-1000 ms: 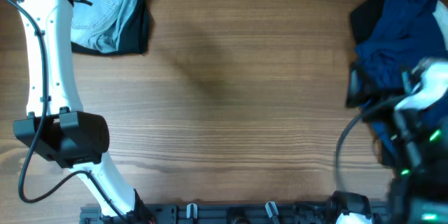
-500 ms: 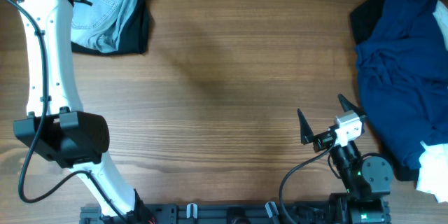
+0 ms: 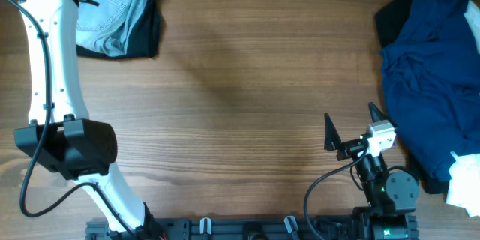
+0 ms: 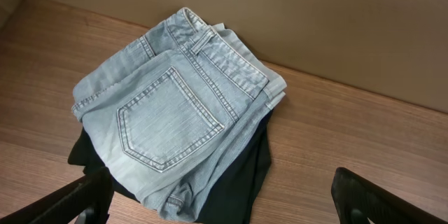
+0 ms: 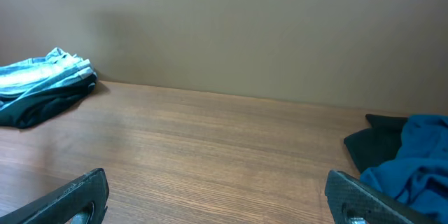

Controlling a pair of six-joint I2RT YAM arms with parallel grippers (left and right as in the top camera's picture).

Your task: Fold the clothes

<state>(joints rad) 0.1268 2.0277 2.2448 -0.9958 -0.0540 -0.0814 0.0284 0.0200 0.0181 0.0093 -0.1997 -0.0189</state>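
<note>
The folded pale blue denim jeans (image 3: 112,11) lie at the table's far left corner on a folded black garment (image 3: 146,34). In the left wrist view the jeans (image 4: 175,112) show a stitched back pocket, with the black garment (image 4: 241,182) under them. My left gripper (image 4: 224,199) is open and empty, hovering high above this stack. A heap of navy clothes (image 3: 431,75) with black cloth beneath lies at the right edge. My right gripper (image 3: 351,129) is open and empty, left of the heap, low near the front; its wrist view shows the navy cloth (image 5: 413,157) at right.
The wooden table (image 3: 255,82) stretches between the two piles. A white item (image 3: 463,180) lies at the front right corner. The left arm (image 3: 52,67) runs along the left edge. A back wall (image 5: 231,28) rises behind the table.
My right arm withdrew from over the navy heap to the front, then shifted slightly right. The left arm and jeans have not moved.
</note>
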